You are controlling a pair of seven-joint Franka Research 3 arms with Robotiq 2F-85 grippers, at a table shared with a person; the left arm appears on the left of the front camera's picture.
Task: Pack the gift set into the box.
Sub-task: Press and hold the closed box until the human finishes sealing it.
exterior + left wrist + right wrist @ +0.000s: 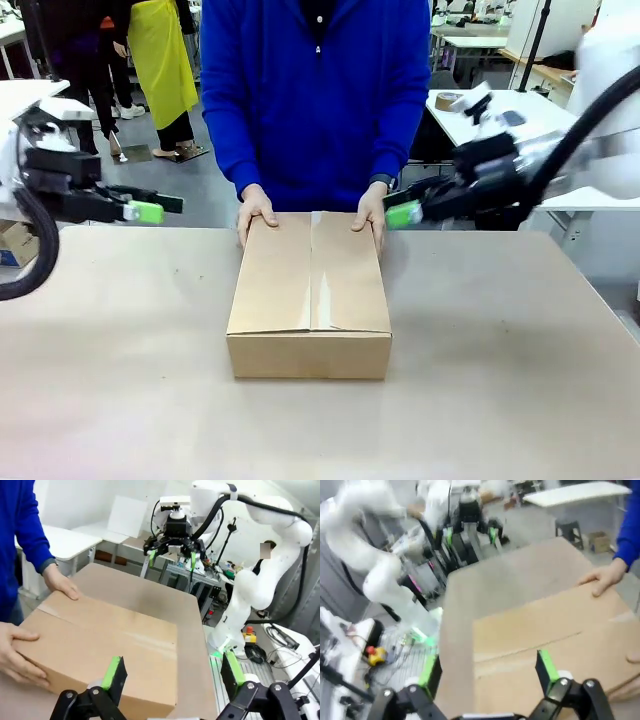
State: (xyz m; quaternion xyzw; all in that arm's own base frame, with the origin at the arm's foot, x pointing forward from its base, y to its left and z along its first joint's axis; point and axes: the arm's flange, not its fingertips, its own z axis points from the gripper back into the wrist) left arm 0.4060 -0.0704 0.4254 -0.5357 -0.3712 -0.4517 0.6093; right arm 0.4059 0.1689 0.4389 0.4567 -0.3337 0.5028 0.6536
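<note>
The box (310,295) lies in the middle of the table with its flaps folded shut, a seam running along its top. A person's hands (255,210) rest on its far corners. The same carton (100,650) lies ahead of my left gripper (172,672), whose fingers are spread wide and hold nothing. From the front, that left gripper (150,208) hovers left of the box. My right gripper (403,213) hangs open just right of the person's other hand (370,212). Its fingers (546,665) stand apart to the right of the box (555,640). The gift set is hidden.
The person in a blue top (315,90) stands at the table's far edge, behind the box. Bare brown tabletop (120,380) lies on both sides and in front of the box. A white side table (500,110) with a tape roll stands back right.
</note>
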